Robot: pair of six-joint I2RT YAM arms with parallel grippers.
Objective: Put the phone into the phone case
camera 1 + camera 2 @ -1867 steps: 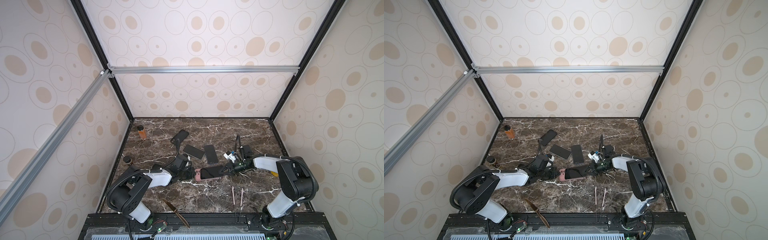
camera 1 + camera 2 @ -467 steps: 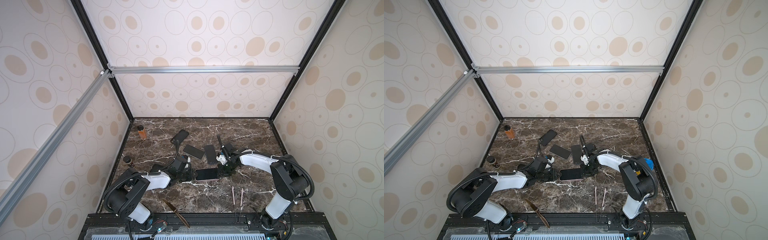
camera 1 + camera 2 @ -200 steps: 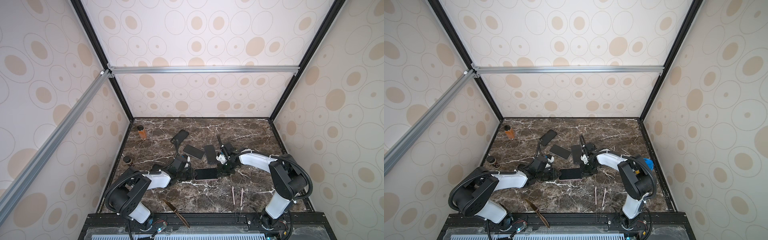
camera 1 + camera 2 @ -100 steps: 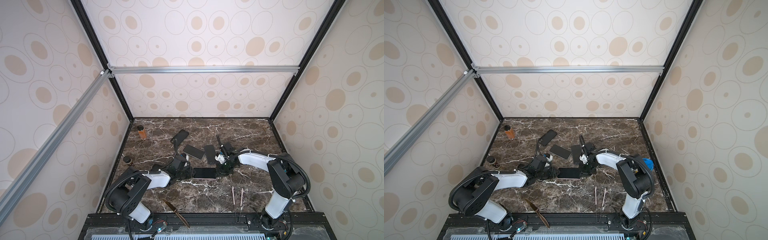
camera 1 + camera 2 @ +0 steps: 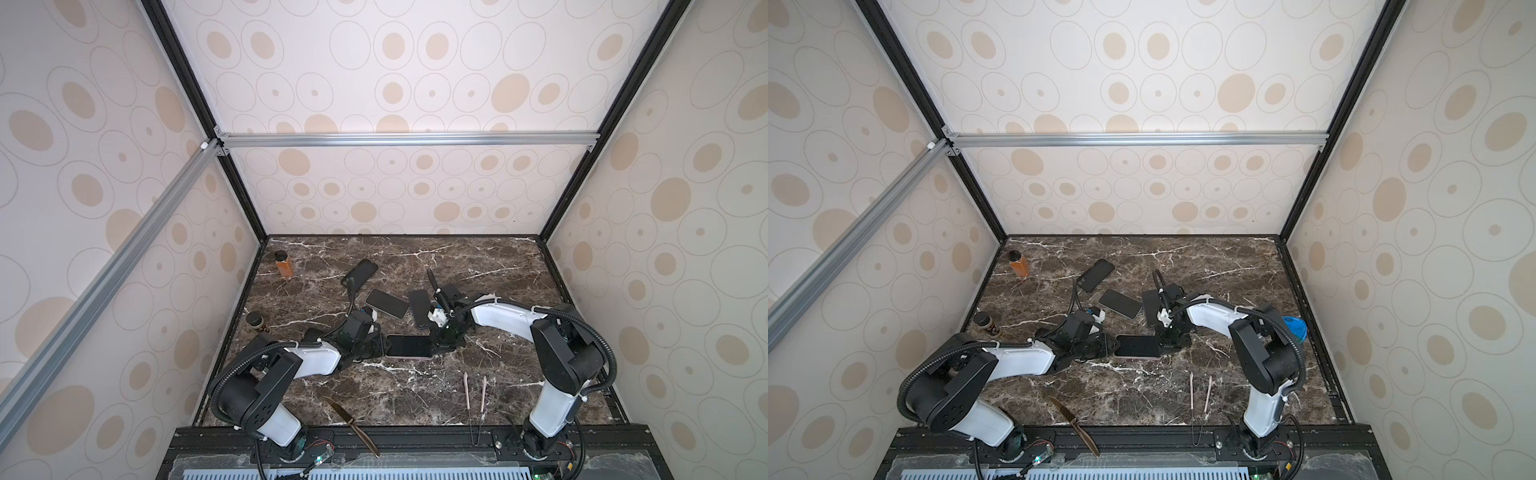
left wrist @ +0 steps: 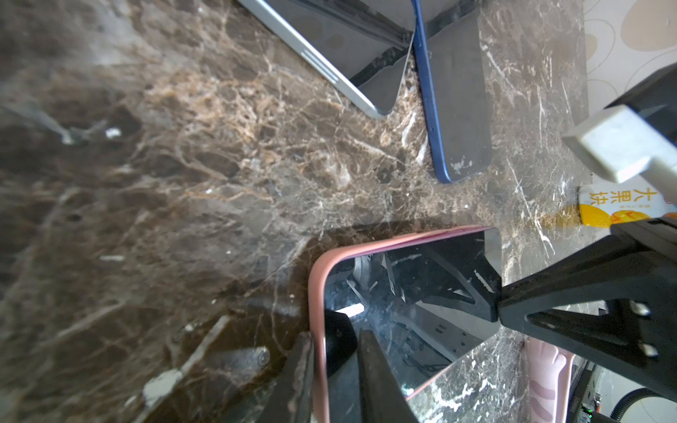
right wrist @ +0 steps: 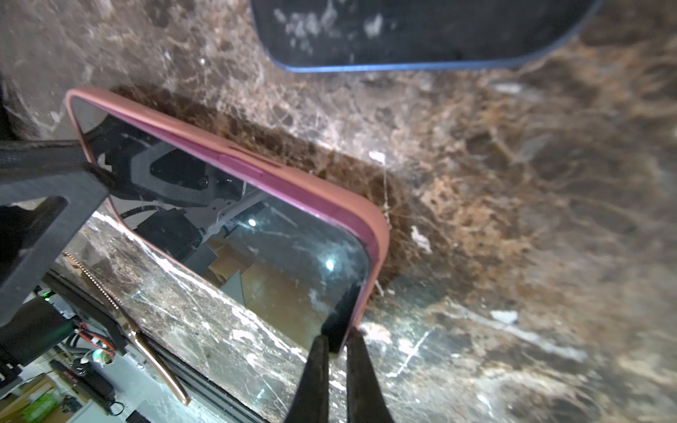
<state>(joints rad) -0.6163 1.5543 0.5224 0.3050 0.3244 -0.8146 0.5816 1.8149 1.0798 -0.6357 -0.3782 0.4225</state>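
The phone (image 5: 409,345) lies flat in mid-table, screen up, not yet fully seated in the pink phone case (image 6: 315,293), whose rim frames the dark screen (image 7: 256,238). My left gripper (image 6: 335,340) is shut on the case's left end, one finger outside the rim and one on the glass. It shows in both top views (image 5: 376,345) (image 5: 1106,345). My right gripper (image 7: 337,338) is shut, and its tips rest on the rim at the phone's right end (image 5: 436,347) (image 5: 1165,345).
Three more dark phones lie behind (image 5: 387,303) (image 5: 419,313) (image 5: 359,272). An orange bottle (image 5: 284,264) and a dark jar (image 5: 255,321) stand at the left wall. A knife (image 5: 351,426) and tongs (image 5: 476,395) lie near the front edge. A blue object (image 5: 1293,326) sits behind the right arm.
Since the earliest frames the phone has gone most of the way into the pink case and the right gripper has moved left to its end. Over the last second almost nothing moved.
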